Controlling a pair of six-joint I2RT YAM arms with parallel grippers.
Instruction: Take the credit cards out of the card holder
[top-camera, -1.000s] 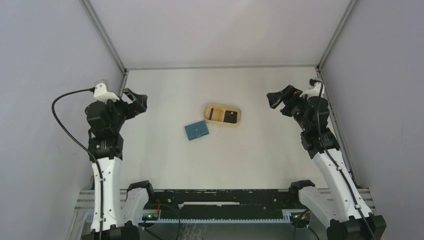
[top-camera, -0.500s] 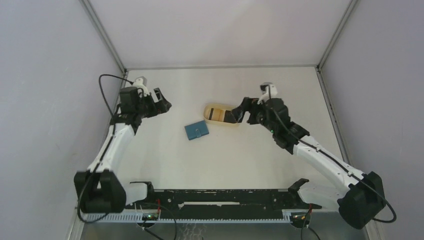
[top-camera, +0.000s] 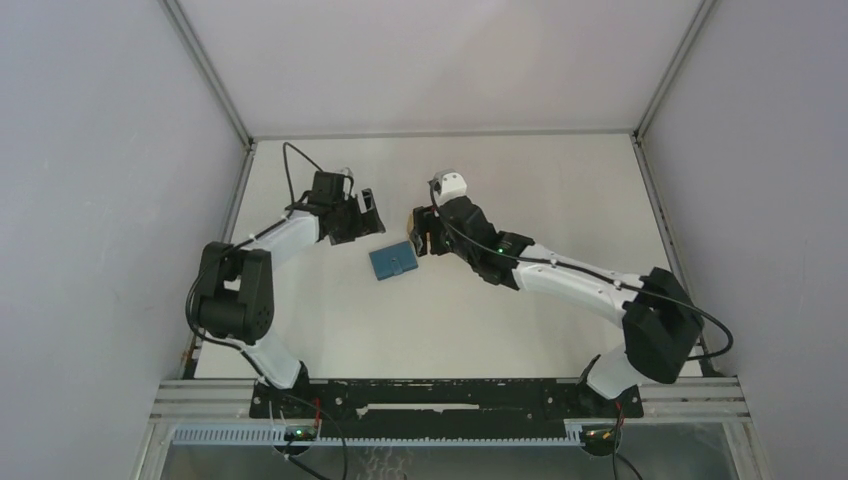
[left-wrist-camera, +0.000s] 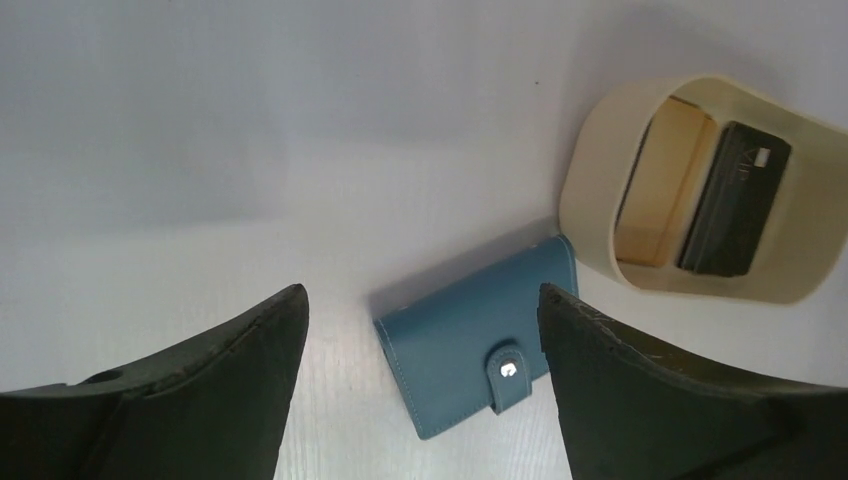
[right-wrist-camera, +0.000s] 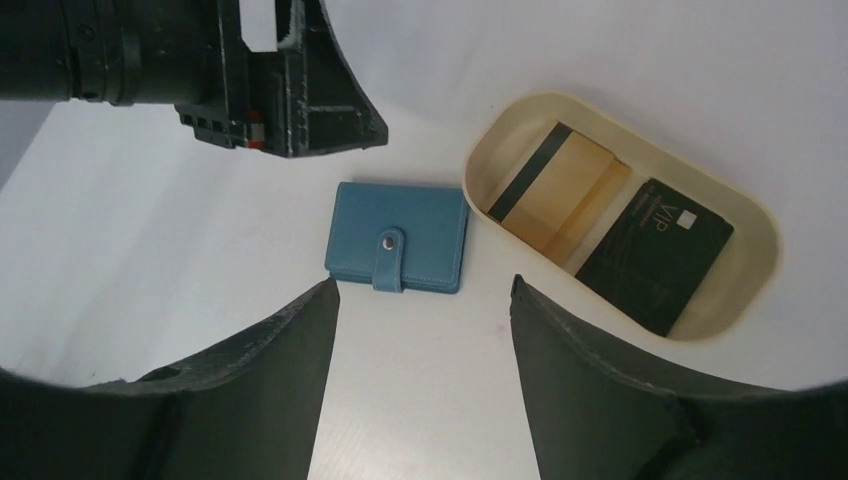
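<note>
Right wrist view: card holder (right-wrist-camera: 398, 250), teal, folded shut, snap tab (right-wrist-camera: 390, 258) fastened, flat on table (right-wrist-camera: 420, 400) just beside beige oval tray (right-wrist-camera: 745, 205); credit cards (right-wrist-camera: 560, 195), one tan, one black, lying in tray; right gripper (right-wrist-camera: 422, 285) wide apart, empty, above card holder; left gripper (left-wrist-camera: 420, 300) likewise wide, empty, near card holder

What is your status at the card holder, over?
Open and empty: left pincer, right pincer, near card holder. Holder shut, snap tab fastened, beside tray. In tray: tan card, black card. Nothing blocking.
</note>
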